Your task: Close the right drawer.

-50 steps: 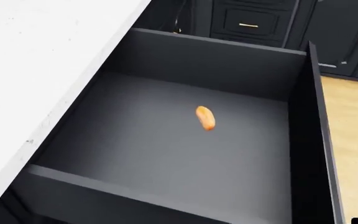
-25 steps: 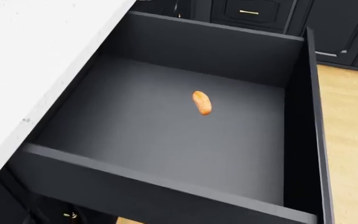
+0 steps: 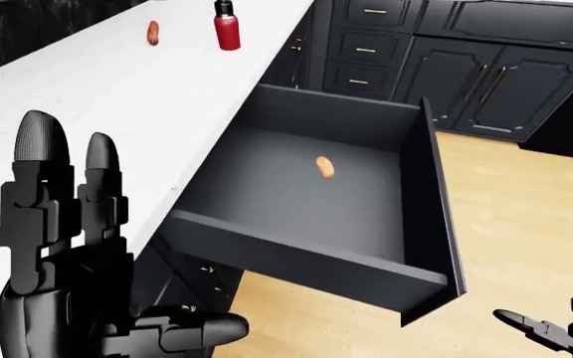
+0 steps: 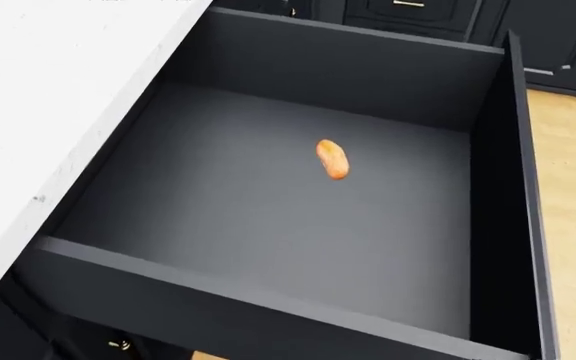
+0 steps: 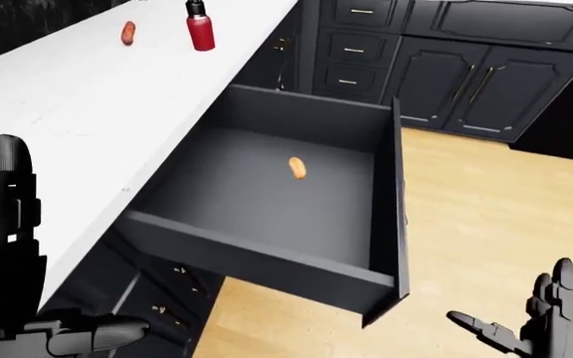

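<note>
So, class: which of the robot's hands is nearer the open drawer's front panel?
Right, by a wide margin. The right hand hangs open just below-right of the drawer front's corner; the left hand is raised open over the counter edge, left of it.

Even, soft sim light w/o glare, sharp focus, no blur or edge distortion; drawer (image 4: 268, 217) inside is dim, white countertop (image 3: 117, 97) bright.

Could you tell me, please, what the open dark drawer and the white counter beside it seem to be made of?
The open dark drawer looks like matte charcoal-painted board: flat panels, even sheen, no grain. The white counter looks like polished stone or quartz: faint grey speckles, smooth surface. Being a render, neither is certain.
</note>
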Tool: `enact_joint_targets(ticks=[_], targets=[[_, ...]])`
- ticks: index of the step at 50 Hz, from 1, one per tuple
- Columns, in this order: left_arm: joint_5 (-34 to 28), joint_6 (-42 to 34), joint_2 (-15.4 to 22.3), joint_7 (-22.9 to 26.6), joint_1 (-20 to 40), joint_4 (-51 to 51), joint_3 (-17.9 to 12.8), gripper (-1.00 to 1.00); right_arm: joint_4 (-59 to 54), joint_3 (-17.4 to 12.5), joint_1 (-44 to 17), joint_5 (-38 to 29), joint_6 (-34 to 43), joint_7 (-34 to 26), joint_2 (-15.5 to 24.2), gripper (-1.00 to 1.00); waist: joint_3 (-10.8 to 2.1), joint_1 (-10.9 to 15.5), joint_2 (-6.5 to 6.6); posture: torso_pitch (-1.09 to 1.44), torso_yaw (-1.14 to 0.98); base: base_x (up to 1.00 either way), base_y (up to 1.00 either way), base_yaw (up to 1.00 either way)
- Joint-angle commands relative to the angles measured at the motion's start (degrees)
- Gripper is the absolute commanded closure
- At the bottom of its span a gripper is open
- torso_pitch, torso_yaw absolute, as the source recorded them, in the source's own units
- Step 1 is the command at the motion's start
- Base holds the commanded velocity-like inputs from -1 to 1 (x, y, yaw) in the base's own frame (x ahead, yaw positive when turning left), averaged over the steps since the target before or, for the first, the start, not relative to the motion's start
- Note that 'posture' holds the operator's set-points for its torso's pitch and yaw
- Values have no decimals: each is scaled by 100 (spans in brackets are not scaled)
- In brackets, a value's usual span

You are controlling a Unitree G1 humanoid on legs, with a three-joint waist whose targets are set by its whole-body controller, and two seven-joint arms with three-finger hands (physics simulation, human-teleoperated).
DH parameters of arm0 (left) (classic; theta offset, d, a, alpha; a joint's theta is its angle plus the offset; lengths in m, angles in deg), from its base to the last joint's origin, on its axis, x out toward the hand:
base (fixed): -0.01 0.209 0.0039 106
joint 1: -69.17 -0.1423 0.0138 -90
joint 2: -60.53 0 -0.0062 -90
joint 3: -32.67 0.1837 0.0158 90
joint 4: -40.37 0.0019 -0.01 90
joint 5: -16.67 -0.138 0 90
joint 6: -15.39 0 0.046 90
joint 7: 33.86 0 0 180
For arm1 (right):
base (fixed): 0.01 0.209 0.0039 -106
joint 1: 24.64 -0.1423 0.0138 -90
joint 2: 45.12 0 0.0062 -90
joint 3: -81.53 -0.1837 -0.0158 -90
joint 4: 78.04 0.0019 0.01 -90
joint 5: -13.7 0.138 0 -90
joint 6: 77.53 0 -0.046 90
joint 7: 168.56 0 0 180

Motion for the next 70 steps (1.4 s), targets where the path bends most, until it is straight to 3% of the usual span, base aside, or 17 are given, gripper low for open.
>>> enact_joint_targets(ticks=[1,4,9,19,28,33,54,70], targets=[[7,138,19,-16,31,-198,14,-100,-404,263,-263,217,-968,254,377,-100,-77,-3,-75,0,0,0,0,0],[38,156,32,-52,31,-198,10,-100,-1498,904,-795,343,-1362,479,708,-100,-100,-10,-70,0,0,0,0,0],[13,170,31,-47,16,-199,33,-100,-2661,1652,-1418,464,-1746,777,955,-100,-126,-16,-86,0,0,0,0,0],[1,163,22,-43,18,-199,44,-100,-3149,2285,-1884,110,-1626,1258,767,-100,-105,63,-184,0,0,0,0,0],[-11,139,14,-36,35,-199,46,-100,-3251,2376,-2034,-358,-1480,1455,581,-100,-51,124,-206,0,0,0,0,0],[-16,143,-17,1,34,-199,33,-100,-3251,2584,-2125,-839,-1486,1421,449,-100,-35,137,-225,0,0,0,0,0],[-14,134,-6,-11,43,-199,36,-100,-3214,2693,-2452,-1117,-1246,808,121,-100,-61,132,-274,0,0,0,0,0],[-30,178,-24,13,-3,-199,60,-100,-3185,2835,-2746,-1452,-1064,937,64,-100,-69,106,-267,0,0,0,0,0]])
